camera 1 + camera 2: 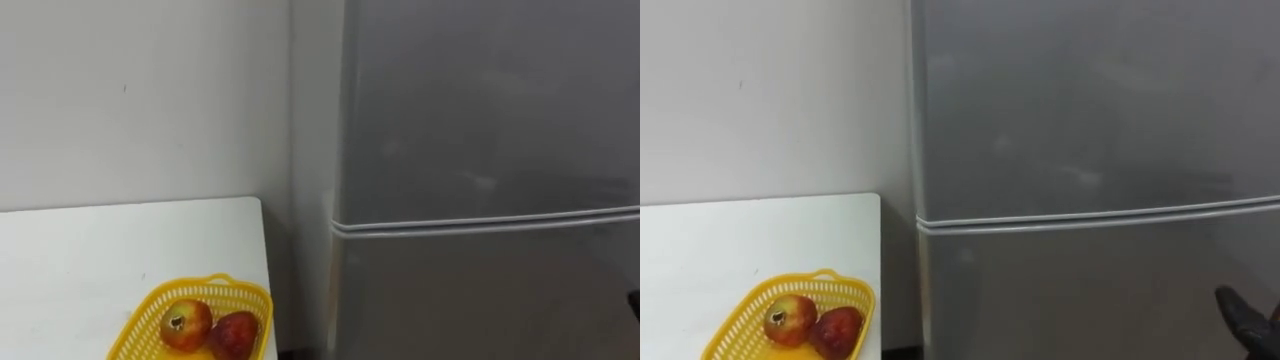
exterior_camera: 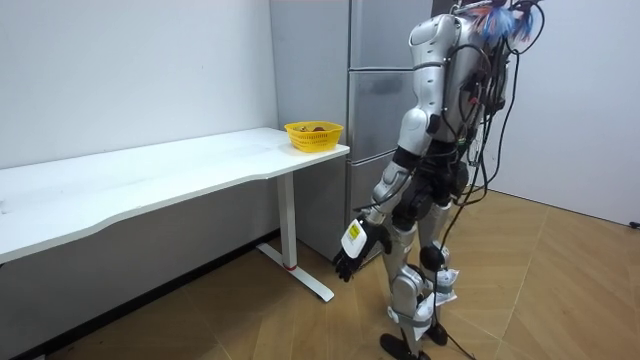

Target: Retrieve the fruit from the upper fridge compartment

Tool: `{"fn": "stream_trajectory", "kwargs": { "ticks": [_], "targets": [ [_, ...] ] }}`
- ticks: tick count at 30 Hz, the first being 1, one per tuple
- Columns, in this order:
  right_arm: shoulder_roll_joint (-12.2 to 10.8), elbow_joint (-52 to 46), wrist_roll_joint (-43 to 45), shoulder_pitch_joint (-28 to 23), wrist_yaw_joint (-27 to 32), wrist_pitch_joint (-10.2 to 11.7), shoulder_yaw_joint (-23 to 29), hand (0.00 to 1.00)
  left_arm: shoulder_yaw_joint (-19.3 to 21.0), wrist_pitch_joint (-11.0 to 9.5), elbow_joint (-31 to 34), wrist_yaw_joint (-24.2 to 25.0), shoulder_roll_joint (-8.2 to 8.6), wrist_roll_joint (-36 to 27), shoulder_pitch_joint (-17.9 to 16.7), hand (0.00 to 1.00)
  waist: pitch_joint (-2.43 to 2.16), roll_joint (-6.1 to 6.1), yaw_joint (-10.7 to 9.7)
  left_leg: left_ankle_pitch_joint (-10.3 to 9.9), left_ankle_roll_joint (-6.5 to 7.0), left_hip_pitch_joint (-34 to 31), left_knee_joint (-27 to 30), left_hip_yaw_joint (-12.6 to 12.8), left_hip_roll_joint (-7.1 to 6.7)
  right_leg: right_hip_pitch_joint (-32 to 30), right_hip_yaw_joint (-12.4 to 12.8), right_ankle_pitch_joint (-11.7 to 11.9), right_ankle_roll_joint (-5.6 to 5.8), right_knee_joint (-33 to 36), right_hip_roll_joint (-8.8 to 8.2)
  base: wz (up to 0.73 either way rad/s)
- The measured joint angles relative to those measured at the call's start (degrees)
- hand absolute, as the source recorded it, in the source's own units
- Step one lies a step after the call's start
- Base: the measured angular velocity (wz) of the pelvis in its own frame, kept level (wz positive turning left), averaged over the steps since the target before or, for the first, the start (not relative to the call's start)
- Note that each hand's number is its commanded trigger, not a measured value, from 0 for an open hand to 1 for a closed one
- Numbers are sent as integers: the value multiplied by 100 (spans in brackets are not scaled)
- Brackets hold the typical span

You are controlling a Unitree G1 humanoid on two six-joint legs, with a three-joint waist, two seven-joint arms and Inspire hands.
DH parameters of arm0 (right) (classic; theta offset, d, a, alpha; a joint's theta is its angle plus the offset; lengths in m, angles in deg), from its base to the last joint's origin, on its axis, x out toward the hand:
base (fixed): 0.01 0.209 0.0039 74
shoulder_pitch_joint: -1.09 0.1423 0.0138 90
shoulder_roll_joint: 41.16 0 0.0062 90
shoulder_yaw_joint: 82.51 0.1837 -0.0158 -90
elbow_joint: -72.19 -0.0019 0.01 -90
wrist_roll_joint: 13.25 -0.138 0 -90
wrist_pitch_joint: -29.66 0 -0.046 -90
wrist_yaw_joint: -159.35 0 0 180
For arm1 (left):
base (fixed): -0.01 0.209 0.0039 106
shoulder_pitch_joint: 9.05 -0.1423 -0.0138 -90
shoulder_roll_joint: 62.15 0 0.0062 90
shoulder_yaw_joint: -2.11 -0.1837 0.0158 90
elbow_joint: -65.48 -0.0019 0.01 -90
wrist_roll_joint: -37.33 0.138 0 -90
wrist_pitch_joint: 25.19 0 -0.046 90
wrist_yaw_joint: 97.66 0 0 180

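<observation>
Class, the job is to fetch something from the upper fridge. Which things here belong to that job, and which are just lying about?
Belong to the job:
- fridge
- upper door, shut
- left hand, hanging by the robot's side
- right hand, low before the fridge

Just lying about:
- table
- basket on the table
- two red fruits in the basket
</observation>
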Motion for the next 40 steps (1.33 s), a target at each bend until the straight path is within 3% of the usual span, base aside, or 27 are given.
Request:
{"fn": "stream_trajectory", "kwargs": {
  "ticks": [4, 7, 13, 17, 19, 23, 31, 40],
  "targets": [
    [-232, 1238, 22, -365, 724, -77, -214, 0, 0, 162, -6, -75, 92, 2, 111, 0, 31, 1, 36, 0, 0, -10, 2, -13, -4, 4, -2, -10, 4, -15, -3, 0],
    [-471, 2254, 209, -524, 1024, -204, -398, 0, -6, 211, 9, -120, 140, 2, 116, 0, 29, 27, 36, 0, 0, 13, 3, -1, -11, 12, 35, -33, 11, -2, -1, 0],
    [-569, 4326, 915, -628, 908, -554, -913, 0, -5, 420, 2, -107, 207, 30, 86, 0, 33, 33, 43, -1, 0, 114, -39, -29, -27, 82, 73, -93, 31, 0, -4, 1],
    [-593, 4826, 1630, -692, 796, -675, -1185, 0, -47, 466, -5, -91, 212, 0, 37, 0, 62, 83, 49, -4, 0, 200, -44, -23, -30, 132, 86, -104, 34, -12, -2, 0],
    [-598, 5110, 2117, -660, 657, -696, -1310, 0, -43, 528, -4, -27, 214, 23, 50, 0, 67, 90, 90, -5, 0, 202, -79, -29, -29, 114, 86, -108, 31, -9, 1, 0],
    [-592, 5717, 2278, -646, 232, -791, -1551, 0, -41, 575, 8, 103, 225, 25, 47, 0, 61, 90, 217, -7, 2, 200, -76, -30, -28, 121, 63, -106, 30, -10, -4, 2],
    [-593, 6706, 3035, -576, -1311, -1455, -1763, 0, 3, 891, 6, 421, 261, 209, 68, 0, 56, 220, 211, -7, 4, 253, -65, -107, -56, 184, -66, -128, 31, 12, -48, 5],
    [-640, 6795, 3971, -451, -2048, -1827, -1838, 0, -35, 1050, -27, 527, 329, 210, 209, 0, 64, 196, 200, -7, 6, 406, -81, -111, -70, 318, -97, -169, 43, 74, -81, 1]
  ]
}}
